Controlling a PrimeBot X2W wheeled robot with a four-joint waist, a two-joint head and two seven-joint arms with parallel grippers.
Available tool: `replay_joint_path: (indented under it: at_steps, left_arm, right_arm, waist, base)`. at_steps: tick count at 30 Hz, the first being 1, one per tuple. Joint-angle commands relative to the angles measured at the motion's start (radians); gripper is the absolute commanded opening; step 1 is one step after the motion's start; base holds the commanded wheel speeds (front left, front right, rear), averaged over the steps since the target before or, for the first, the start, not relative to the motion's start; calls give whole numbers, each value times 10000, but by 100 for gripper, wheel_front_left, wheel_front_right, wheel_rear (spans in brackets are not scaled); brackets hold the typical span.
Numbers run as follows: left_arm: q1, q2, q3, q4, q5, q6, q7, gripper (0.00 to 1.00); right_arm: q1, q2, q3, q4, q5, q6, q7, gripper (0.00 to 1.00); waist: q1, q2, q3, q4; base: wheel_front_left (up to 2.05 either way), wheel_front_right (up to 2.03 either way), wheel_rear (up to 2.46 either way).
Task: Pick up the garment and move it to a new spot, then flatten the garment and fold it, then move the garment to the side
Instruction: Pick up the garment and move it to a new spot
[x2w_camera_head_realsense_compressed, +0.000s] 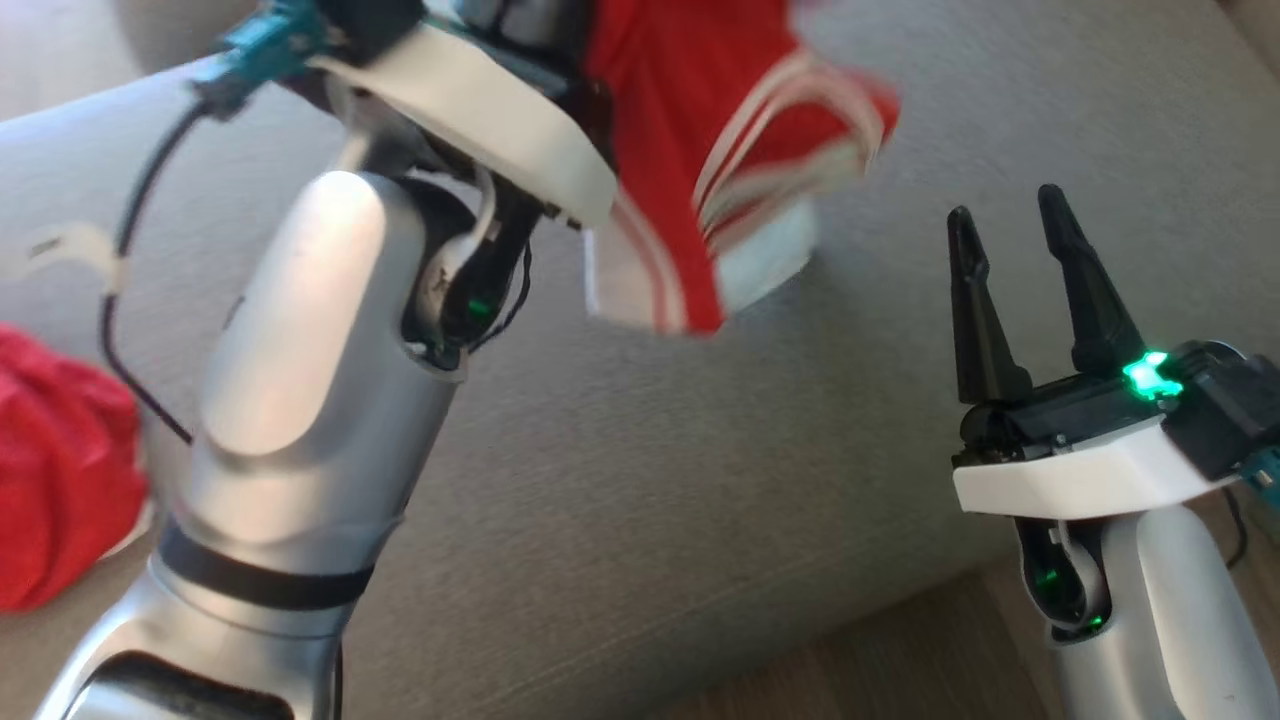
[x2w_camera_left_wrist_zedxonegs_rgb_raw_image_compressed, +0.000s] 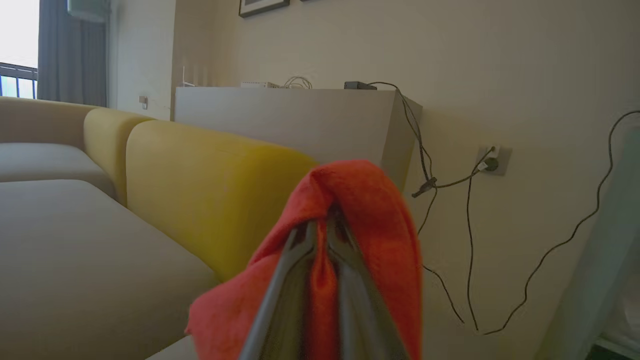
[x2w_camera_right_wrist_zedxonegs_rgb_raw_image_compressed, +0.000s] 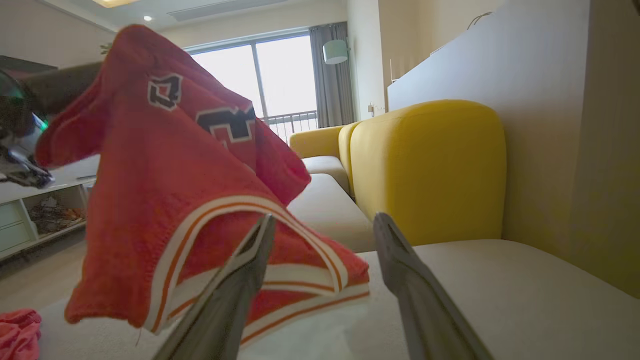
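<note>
The garment (x2w_camera_head_realsense_compressed: 720, 150) is a red knitted jersey with white-striped trim and dark lettering. It hangs in the air above the grey sofa seat (x2w_camera_head_realsense_compressed: 700, 480). My left gripper (x2w_camera_left_wrist_zedxonegs_rgb_raw_image_compressed: 322, 225) is shut on a fold of the garment (x2w_camera_left_wrist_zedxonegs_rgb_raw_image_compressed: 370, 210), which drapes over both fingers. In the head view the left wrist (x2w_camera_head_realsense_compressed: 480, 110) is raised at the top, its fingers out of frame past the top edge. My right gripper (x2w_camera_head_realsense_compressed: 1005, 215) stands open at the lower right, apart from the garment. In the right wrist view the garment (x2w_camera_right_wrist_zedxonegs_rgb_raw_image_compressed: 165, 175) hangs just left of that open gripper (x2w_camera_right_wrist_zedxonegs_rgb_raw_image_compressed: 322, 222), its hem near the seat.
A second crumpled red cloth (x2w_camera_head_realsense_compressed: 50, 470) lies on the seat at the far left. Yellow backrest cushions (x2w_camera_right_wrist_zedxonegs_rgb_raw_image_compressed: 430, 170) bound the sofa, with a pale cabinet (x2w_camera_left_wrist_zedxonegs_rgb_raw_image_compressed: 290, 120) behind. Cables (x2w_camera_left_wrist_zedxonegs_rgb_raw_image_compressed: 470, 225) hang on the wall. The seat's front edge meets wood floor (x2w_camera_head_realsense_compressed: 900, 650).
</note>
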Motion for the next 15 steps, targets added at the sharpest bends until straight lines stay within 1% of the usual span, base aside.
replay_joint_path:
  at_steps: [1, 2, 3, 5, 6, 8, 10, 11, 15]
  left_arm:
    - [-223, 283, 199, 244, -71, -175, 128, 0]
    - [-261, 620, 59, 1186, 100, -432, 59, 31]
    - [-309, 832, 22, 1777, 259, -444, 75, 100]
    - [-548, 1201, -19, 2776, 651, -432, -222, 100]
    - [-548, 1201, -19, 2776, 651, -432, -222, 100]
    - [-801, 1370, 171, 3602, 871, -163, -756, 100]
    - [-991, 1332, 485, 4203, 765, 36, -1296, 100]
    - [-1070, 1317, 577, 4423, 729, 63, -1539, 100]
    - [-1072, 1233, 805, 4847, 506, -69, -2281, 100]
  right_arm:
    - [-403, 1, 194, -421, 92, -2, -63, 100]
    - [-432, 1, 243, -456, 150, -2, -63, 100]
    - [-449, 1, 276, -467, 169, -2, -63, 100]
    - [-466, 1, 322, -487, 200, -2, -63, 100]
    - [-466, 1, 322, -487, 200, -2, -63, 100]
    - [-459, 1, 355, -488, 214, -2, -63, 100]
    - [-449, 1, 375, -460, 176, -2, -63, 100]
    - [-432, 1, 375, -438, 138, -2, -63, 100]
    - [-355, 1, 325, -321, -74, -2, -63, 100]
  waist:
    - [0, 0, 348, -498]
    - [0, 0, 443, -632]
    - [0, 0, 490, -684]
    - [0, 0, 564, -726]
    - [0, 0, 564, -726]
    - [0, 0, 616, -681]
    - [0, 0, 608, -540]
    - [0, 0, 582, -437]
    - [0, 0, 343, 75]
  base:
    - [0, 0, 0]
    - [0, 0, 0]
    - [0, 0, 0]
    - [0, 0, 0]
    - [0, 0, 0]
    - [0, 0, 0]
    - [0, 0, 0]
    - [0, 0, 0]
    - [0, 0, 0]
